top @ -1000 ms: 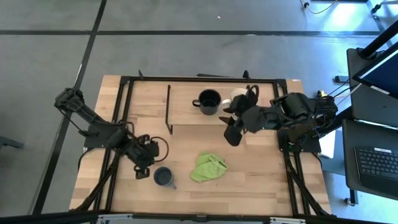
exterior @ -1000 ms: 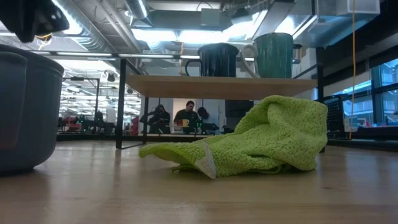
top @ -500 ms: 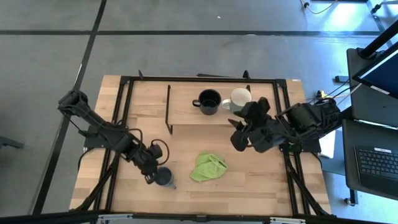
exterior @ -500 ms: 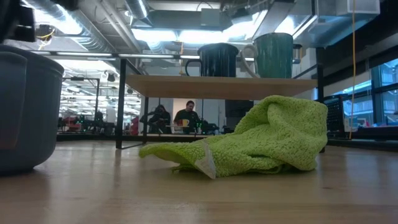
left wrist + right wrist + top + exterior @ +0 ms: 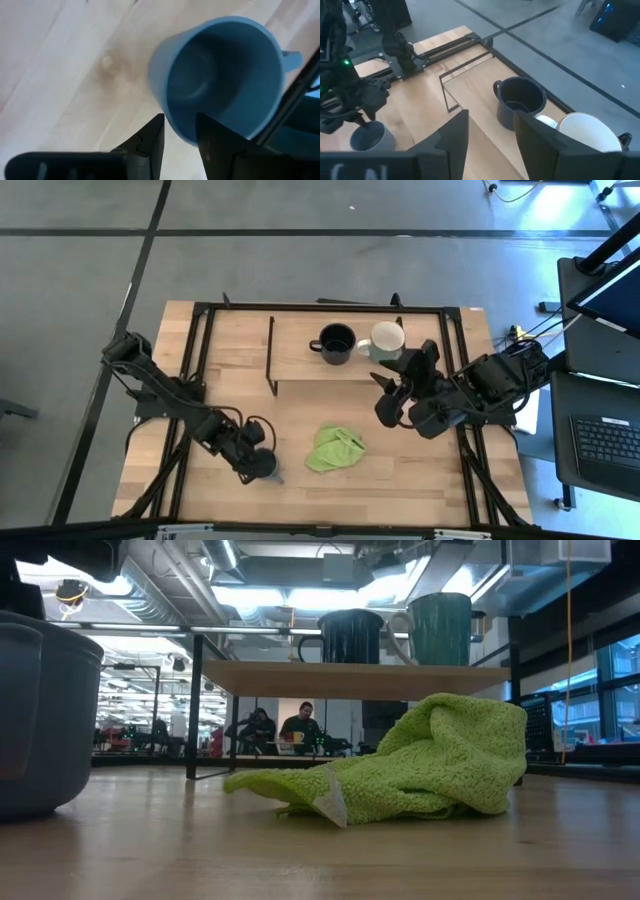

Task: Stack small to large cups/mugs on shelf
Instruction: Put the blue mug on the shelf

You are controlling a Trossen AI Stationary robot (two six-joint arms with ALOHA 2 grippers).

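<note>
The small grey-blue mug (image 5: 220, 80) stands upright on the tabletop near its near edge, and also shows in the low view (image 5: 40, 720). My left gripper (image 5: 179, 120) hangs over it, open, pointing down. One finger stands outside the mug's wall and one over its inside. Whether either touches, I cannot tell. The black mug (image 5: 335, 343) and the cream-white mug (image 5: 386, 340) stand side by side on the wooden shelf (image 5: 300, 350). My right gripper (image 5: 385, 402) is open and holds nothing, just on the near side of the shelf.
A crumpled lime-green cloth (image 5: 333, 448) lies on the tabletop between the two grippers, to the right of the grey-blue mug. The shelf's left end (image 5: 290, 340) is bare board. Black frame rails (image 5: 465, 450) run along the table's sides. People sit in the room beyond (image 5: 300, 728).
My left gripper has moved toward the near edge, coming down over the grey-blue mug, which has stayed put. My right gripper has drawn back from the cream-white mug toward the near edge and the right, leaving that mug standing on the shelf.
</note>
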